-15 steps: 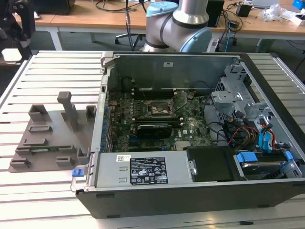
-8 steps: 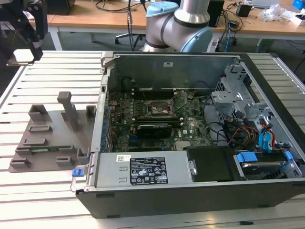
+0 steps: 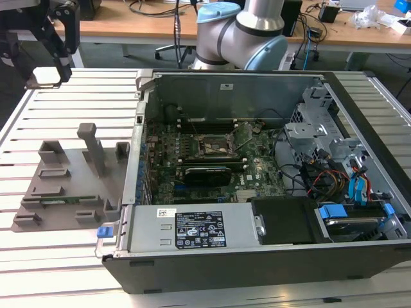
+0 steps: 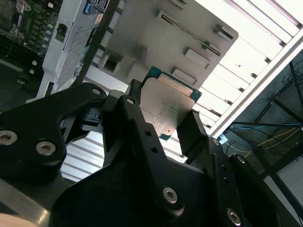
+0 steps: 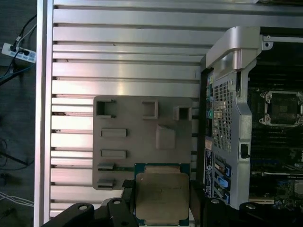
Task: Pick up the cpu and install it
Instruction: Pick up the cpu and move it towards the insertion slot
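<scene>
so going across the exterior view from its left: the gripper (image 3: 46,72) hangs up high over the slatted table (image 3: 38,122), well above everything. Both wrist views show what it's got. The cpu (image 5: 162,194) is pinched between the two black fingers (image 5: 129,201), which are closed in just to chip width. They grip it by opposite edges with the silvery lid facing the cameras. I'd guess it's held that way so nothing presses on the lid or the contact side, and so it stays flat for dropping in

Below it is the grey holder plate (image 3: 70,183) with its little pockets and posts, lying flat on the table just beside the case. It looks like a parking jig for parts, so each one sits at a known spot. In the first wrist view the cpu hangs off the plate, not resting in any pocket

Next over is the computer case (image 3: 257,266), laid on its side with the panel off so the board faces up and the arm can come straight down. The socket (image 3: 215,146) sits mid-board with nothing silvery in it, so the install isn't done. Nearer the camera is the power supply (image 3: 192,229), and at the exterior view's right the drive cage (image 3: 327,128) with a tangle of cables
</scene>
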### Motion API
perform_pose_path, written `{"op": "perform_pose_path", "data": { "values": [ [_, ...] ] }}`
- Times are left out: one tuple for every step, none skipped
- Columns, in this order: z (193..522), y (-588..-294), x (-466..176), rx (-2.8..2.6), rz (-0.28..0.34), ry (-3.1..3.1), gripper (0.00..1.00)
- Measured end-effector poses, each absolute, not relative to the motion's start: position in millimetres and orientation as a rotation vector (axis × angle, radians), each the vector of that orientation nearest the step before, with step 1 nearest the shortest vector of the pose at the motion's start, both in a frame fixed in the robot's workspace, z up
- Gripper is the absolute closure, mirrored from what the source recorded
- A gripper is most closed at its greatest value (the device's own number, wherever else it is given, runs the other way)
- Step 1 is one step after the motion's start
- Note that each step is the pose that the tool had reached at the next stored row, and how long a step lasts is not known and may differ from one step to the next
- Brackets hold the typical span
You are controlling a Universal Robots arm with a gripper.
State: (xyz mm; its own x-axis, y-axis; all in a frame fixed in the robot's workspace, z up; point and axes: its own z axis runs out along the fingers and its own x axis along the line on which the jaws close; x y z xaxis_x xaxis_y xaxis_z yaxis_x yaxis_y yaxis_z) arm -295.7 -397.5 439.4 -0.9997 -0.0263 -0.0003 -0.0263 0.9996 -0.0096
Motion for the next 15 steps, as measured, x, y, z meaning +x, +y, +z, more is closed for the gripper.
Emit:
{"op": "perform_pose_path", "data": {
  "values": [
    [439, -397, -293, -0.041, -0.015, 3.141, 0.45],
    [439, -397, -292, -0.041, -0.015, 3.141, 0.45],
    [439, -397, -290, -0.041, -0.016, 3.141, 0.45],
    [439, -397, -289, -0.041, -0.016, 3.141, 0.45],
    [439, -397, -288, -0.041, -0.016, 3.141, 0.45],
    [438, -397, -287, -0.041, -0.016, 3.141, 0.45],
    [438, -397, -284, -0.041, -0.016, 3.141, 0.45],
    [438, -397, -283, -0.041, -0.016, 3.141, 0.45],
    [438, -397, -282, -0.041, -0.016, 3.141, 0.45],
    [438, -397, -281, -0.041, -0.016, 3.141, 0.45],
    [438, -397, -280, -0.041, -0.016, 3.141, 0.45],
    [437, -397, -279, -0.041, -0.016, 3.141, 0.45],
    [437, -397, -277, -0.041, -0.016, 3.141, 0.45],
    [437, -397, -274, -0.041, -0.016, 3.141, 0.45],
    [437, -397, -271, -0.041, -0.016, 3.141, 0.45]
  ]
}}
